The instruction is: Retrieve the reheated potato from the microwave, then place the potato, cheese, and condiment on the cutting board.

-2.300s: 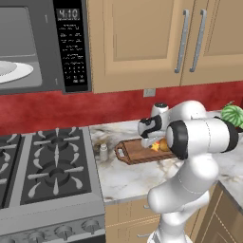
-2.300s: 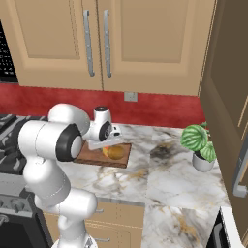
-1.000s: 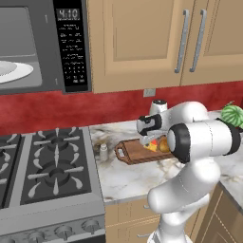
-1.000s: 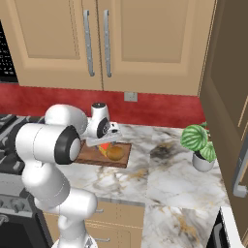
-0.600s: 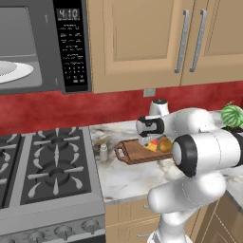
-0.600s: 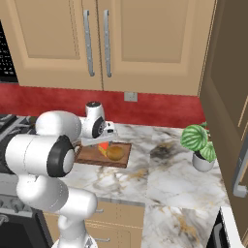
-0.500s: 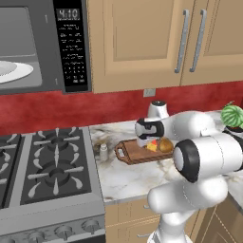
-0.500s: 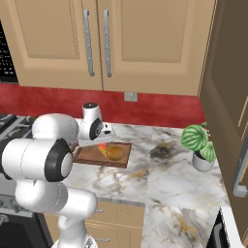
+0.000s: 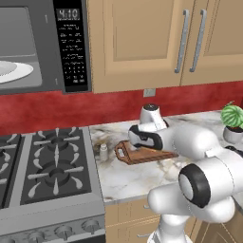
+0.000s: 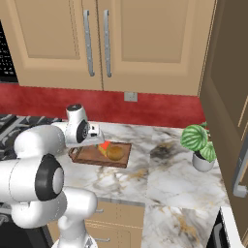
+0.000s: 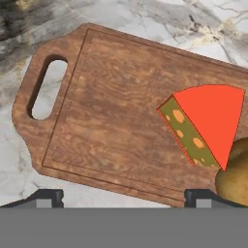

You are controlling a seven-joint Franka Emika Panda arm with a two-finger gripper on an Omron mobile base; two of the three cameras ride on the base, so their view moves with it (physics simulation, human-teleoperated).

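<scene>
The cutting board (image 11: 111, 126) lies on the marble counter with its looped handle toward the stove. On it rest the cheese (image 11: 203, 123), a red-edged wedge, and beside that the golden-brown potato (image 11: 235, 177); both show on the board (image 10: 92, 156) in the right base view as cheese (image 10: 104, 145) and potato (image 10: 115, 153). My gripper (image 11: 123, 196) hovers above the board's middle, open, nothing between its fingertips (image 11: 48, 196). The condiment (image 9: 103, 152) stands on the counter left of the board (image 9: 147, 155). The microwave (image 9: 71, 47) is up at the left, a white plate (image 9: 12, 71) inside.
A gas stove (image 9: 47, 171) adjoins the counter on the left. A potted plant (image 10: 198, 140) stands at the right by a tall dark cabinet. Wooden wall cabinets (image 10: 106, 43) hang above the red backsplash.
My hand has swung left along the board toward its handle end and stayed open. The cheese and potato remain on the board.
</scene>
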